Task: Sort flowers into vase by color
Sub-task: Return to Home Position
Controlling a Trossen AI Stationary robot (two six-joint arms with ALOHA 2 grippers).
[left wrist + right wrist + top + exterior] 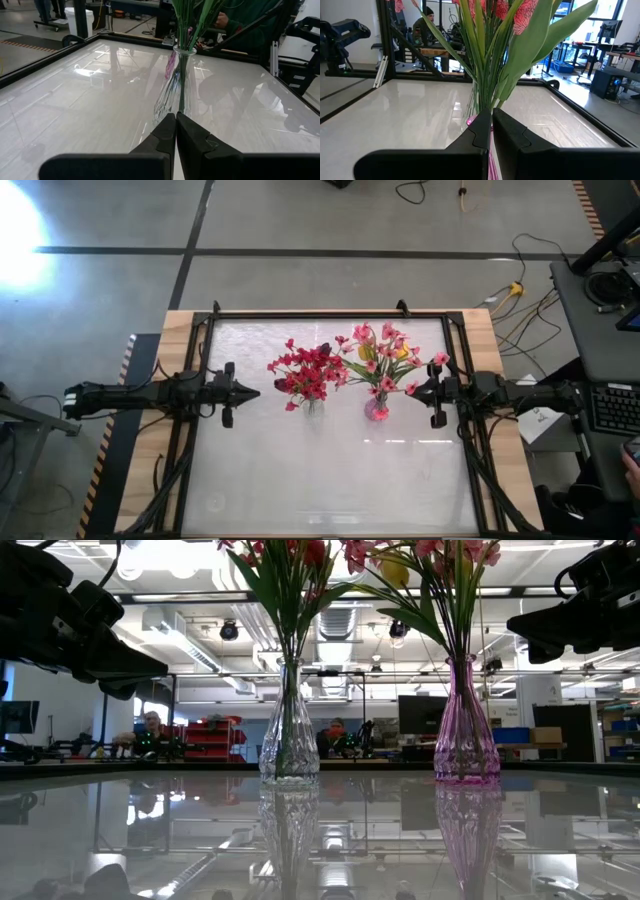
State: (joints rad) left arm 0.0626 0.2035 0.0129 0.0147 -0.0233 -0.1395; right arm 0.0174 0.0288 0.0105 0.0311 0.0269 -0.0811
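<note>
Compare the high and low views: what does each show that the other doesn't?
High only: the whole white glossy tabletop in its black frame. Both arms reach toward the middle, with the left gripper and right gripper shut. It also shows the full bunches from above: dark-red flowers in one, pink flowers with a yellow blossom in the other.
Low only: the full upright shapes of the clear ribbed glass vase and the pink glass vase, plus people in the room behind.
Both: two vases holding green stems, with the arms clear of them.
</note>
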